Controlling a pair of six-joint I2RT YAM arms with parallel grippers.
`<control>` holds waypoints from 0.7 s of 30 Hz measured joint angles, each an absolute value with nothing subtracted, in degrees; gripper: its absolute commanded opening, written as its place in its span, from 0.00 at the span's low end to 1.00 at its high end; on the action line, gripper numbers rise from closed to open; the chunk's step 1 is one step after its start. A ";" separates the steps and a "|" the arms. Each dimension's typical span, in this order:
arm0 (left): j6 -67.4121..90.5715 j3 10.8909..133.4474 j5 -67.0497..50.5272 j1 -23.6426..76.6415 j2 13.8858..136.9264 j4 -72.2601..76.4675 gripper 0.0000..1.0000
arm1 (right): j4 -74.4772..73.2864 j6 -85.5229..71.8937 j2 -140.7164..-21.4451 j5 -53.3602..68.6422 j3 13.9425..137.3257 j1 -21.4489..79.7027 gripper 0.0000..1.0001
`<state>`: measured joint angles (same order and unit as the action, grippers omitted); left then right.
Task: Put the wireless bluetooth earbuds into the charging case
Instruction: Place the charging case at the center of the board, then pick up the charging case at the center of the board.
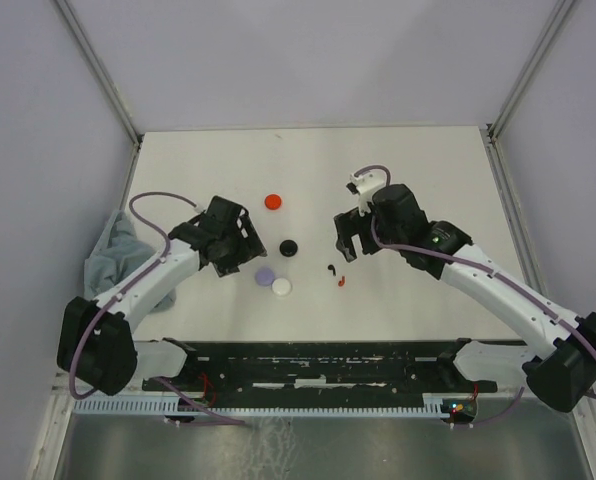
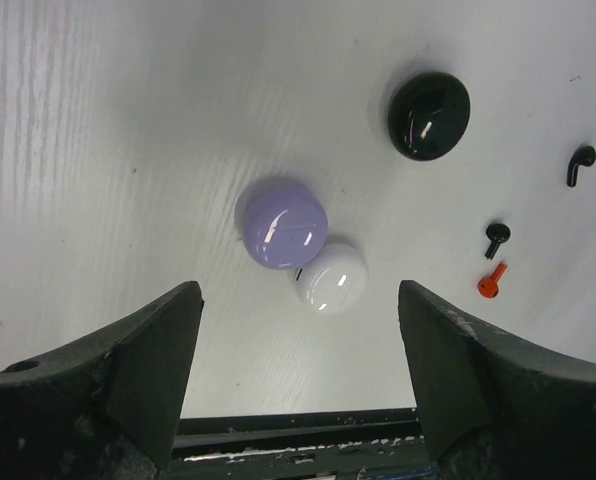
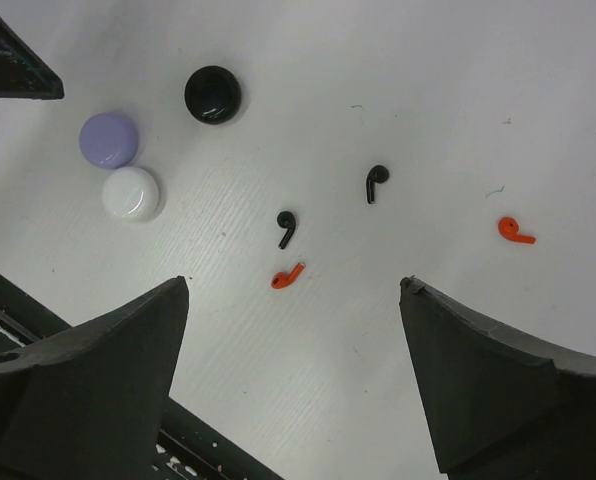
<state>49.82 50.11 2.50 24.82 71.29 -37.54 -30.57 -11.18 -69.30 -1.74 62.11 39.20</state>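
Observation:
Several tiny earbuds lie loose on the white table: two black ones (image 3: 376, 182) (image 3: 287, 227) and two red ones (image 3: 287, 276) (image 3: 515, 231). Left of them sit round domed charging cases, all closed: black (image 3: 213, 95), lavender (image 3: 109, 139) and white (image 3: 131, 193), the last two touching. A red case (image 1: 272, 202) lies farther back. My left gripper (image 2: 298, 300) hangs open just behind and left of the lavender case, holding nothing. Above the earbuds my right gripper (image 3: 293, 290) stands open and empty, hiding some of them in the top view.
A crumpled grey cloth (image 1: 108, 255) lies at the table's left edge beside the left arm. A black rail (image 1: 318, 365) runs along the near edge between the arm bases. Enclosure walls and posts stand on both sides and behind.

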 measured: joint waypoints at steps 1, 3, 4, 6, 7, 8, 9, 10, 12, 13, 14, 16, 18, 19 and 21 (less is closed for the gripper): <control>49.82 51.35 2.81 25.15 73.45 -37.69 0.85 | -30.61 -11.20 -68.93 -1.93 61.80 39.20 0.95; 49.78 54.22 3.29 26.00 77.95 -37.67 0.85 | -30.65 -11.27 -68.25 -2.26 61.21 39.13 0.95; 49.78 55.99 3.90 26.70 80.51 -37.74 0.85 | -30.74 -11.27 -68.05 -2.48 61.08 39.09 0.96; 49.78 59.16 5.06 28.25 84.84 -37.71 0.85 | -30.87 -11.29 -67.92 -2.72 60.99 38.96 0.96; 49.78 60.82 5.93 29.21 86.83 -37.74 0.85 | -30.89 -11.29 -67.90 -2.83 60.97 38.94 0.96; 49.82 62.17 6.44 30.02 88.44 -37.78 0.85 | -30.87 -11.29 -67.88 -2.90 60.88 38.92 0.96; 49.84 63.46 7.18 30.94 90.00 -37.67 0.85 | -30.87 -11.29 -67.83 -2.96 60.73 38.87 0.96; 49.95 64.69 7.81 31.75 91.35 -37.71 0.85 | -30.85 -11.31 -67.79 -3.05 60.49 38.87 0.96; 50.50 66.92 9.15 33.21 94.08 -37.74 0.84 | -30.89 -11.35 -67.75 -3.09 59.96 38.87 0.96; 51.16 68.77 10.26 34.30 96.36 -37.85 0.83 | -30.87 -11.49 -67.75 -3.09 59.51 38.87 0.96; 51.37 69.25 10.57 34.54 97.10 -37.78 0.82 | -30.87 -11.51 -67.75 -3.09 59.37 38.87 0.97; 52.56 72.05 12.21 35.83 100.57 -38.72 0.82 | -30.92 -11.53 -67.75 -3.09 58.96 38.85 0.97; 53.65 75.26 14.17 37.04 104.33 -39.79 0.81 | -30.92 -11.51 -67.75 -3.16 58.61 38.83 0.97; 54.17 76.47 15.05 37.50 105.97 -40.01 0.80 | -30.92 -11.51 -67.75 -3.25 58.46 38.81 0.97; 55.00 77.78 16.38 38.09 108.20 -40.40 0.79 | -30.98 -11.51 -67.75 -3.42 58.11 38.70 0.97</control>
<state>55.00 77.78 16.38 38.09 108.20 -40.40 -30.98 -11.51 -67.75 -3.42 58.11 38.70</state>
